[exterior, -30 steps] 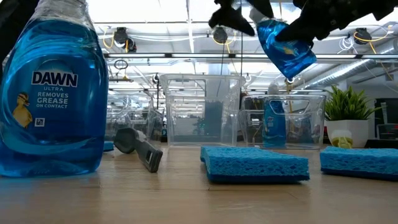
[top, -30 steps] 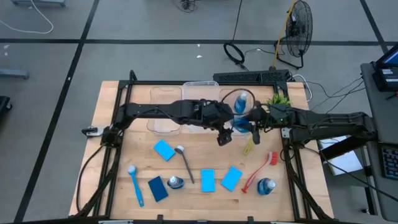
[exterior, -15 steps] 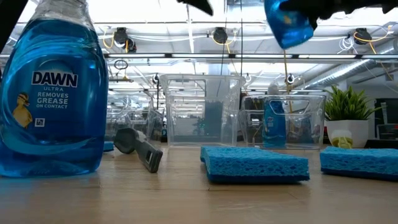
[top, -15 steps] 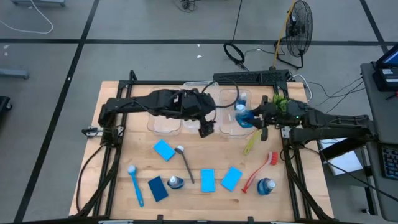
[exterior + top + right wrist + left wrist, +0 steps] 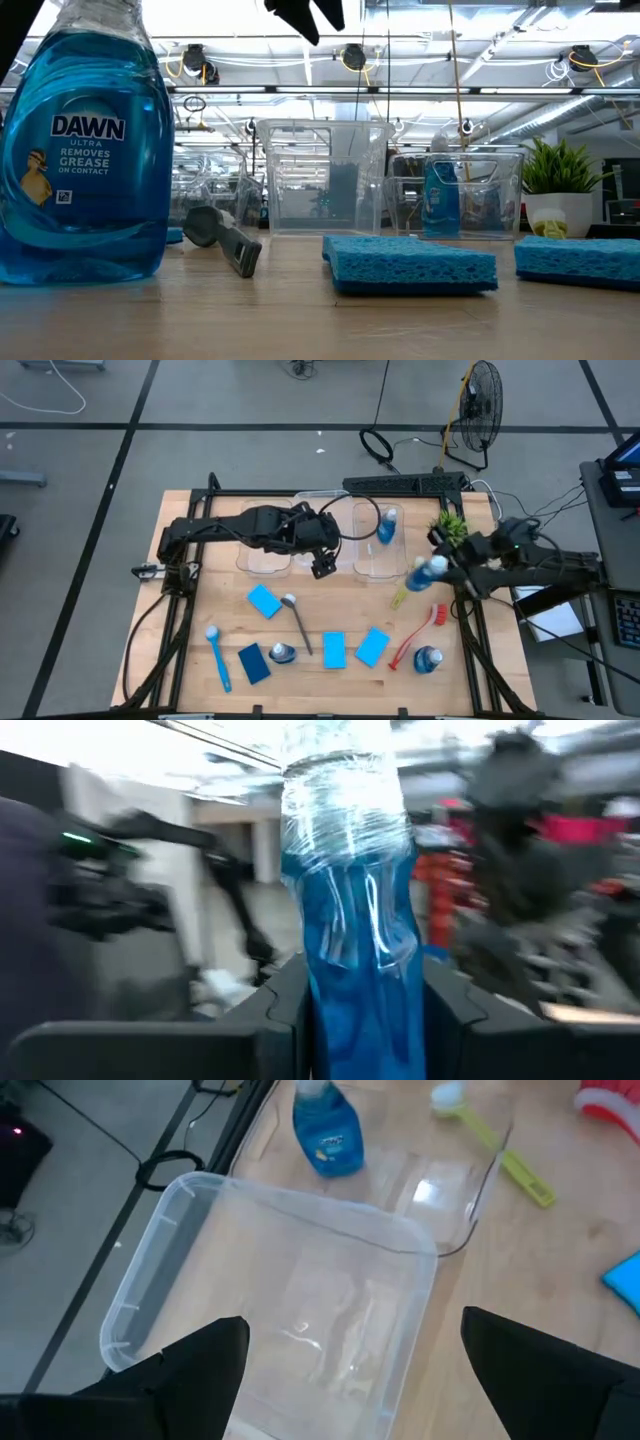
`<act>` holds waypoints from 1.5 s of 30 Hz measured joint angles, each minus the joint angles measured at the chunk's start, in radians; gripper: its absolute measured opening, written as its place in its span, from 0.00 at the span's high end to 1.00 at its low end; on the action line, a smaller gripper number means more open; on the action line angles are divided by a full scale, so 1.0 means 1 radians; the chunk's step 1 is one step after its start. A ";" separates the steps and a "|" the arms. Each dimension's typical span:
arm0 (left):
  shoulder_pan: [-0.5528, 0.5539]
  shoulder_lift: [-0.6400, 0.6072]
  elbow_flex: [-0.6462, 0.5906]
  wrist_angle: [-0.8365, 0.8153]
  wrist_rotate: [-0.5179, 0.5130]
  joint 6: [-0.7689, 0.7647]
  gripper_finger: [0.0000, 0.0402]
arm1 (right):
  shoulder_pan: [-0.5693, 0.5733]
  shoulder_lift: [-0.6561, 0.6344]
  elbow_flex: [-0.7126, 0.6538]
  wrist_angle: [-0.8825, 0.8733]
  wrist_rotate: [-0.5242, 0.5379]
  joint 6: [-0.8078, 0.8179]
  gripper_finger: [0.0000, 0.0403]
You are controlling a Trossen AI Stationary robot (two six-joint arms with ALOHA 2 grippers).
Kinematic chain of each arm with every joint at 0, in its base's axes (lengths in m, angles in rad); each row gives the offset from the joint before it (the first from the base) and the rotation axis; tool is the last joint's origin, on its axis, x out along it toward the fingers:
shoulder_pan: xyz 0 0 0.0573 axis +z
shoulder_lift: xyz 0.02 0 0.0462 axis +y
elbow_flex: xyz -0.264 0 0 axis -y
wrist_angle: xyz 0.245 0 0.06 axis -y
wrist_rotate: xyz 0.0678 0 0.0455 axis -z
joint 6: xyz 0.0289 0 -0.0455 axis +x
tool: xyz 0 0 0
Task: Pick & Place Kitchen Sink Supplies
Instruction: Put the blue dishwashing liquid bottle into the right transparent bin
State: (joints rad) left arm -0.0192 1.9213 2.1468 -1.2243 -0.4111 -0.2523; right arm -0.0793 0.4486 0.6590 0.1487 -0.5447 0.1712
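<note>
My right gripper [image 5: 434, 568] is shut on a small blue bottle [image 5: 418, 574], held above the table's right side, near the yellow-green brush [image 5: 401, 596]. My left gripper [image 5: 322, 565] hangs open and holds nothing, over the middle clear bin [image 5: 280, 1300]. A second blue bottle [image 5: 387, 526] stands inside the right clear bin [image 5: 372, 555]. Two more bottles [image 5: 282, 653] [image 5: 428, 659], several blue sponges [image 5: 264, 600] [image 5: 334, 650] [image 5: 372, 646] and the grey [image 5: 297, 620], blue [image 5: 217, 657] and red [image 5: 415, 640] brushes lie on the near half of the table. My right gripper pinches the bottle's blue body [image 5: 330, 982] between its two fingers [image 5: 285, 1015], one on each side. The bottle reaches out beyond the fingers, with its clear, liquid-free end [image 5: 340, 780] farthest from them. It is lifted clear of the table and the bins.
Three clear bins [image 5: 265, 545] stand in a row at the table's far middle. A small green plant [image 5: 450, 522] sits at the far right, close to my right arm. In the low view, a bottle [image 5: 80, 150] and sponges [image 5: 410, 262] stand near the front edge.
My left gripper has drawn back from the bottle toward the table's left and now hangs over the middle bin. My right gripper has carried the bottle up and toward the table's right edge, tipping upward. The bottle has risen out of the low view.
</note>
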 joint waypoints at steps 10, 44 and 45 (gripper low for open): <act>0.009 0.000 -0.037 0.004 -0.010 -0.041 0.09 | 0.000 -0.025 0.000 0.093 -0.159 0.104 0.75; 0.118 -0.132 -0.045 -0.029 -0.045 0.039 0.11 | 0.001 0.293 -0.080 0.006 0.907 0.034 0.74; 0.118 -0.145 -0.059 -0.028 -0.045 0.040 0.11 | 0.001 0.289 -0.100 0.016 0.922 0.045 0.74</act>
State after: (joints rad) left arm 0.0991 1.7764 2.0877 -1.2520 -0.4559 -0.2126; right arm -0.0784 0.7376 0.5594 0.1652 0.3777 0.2160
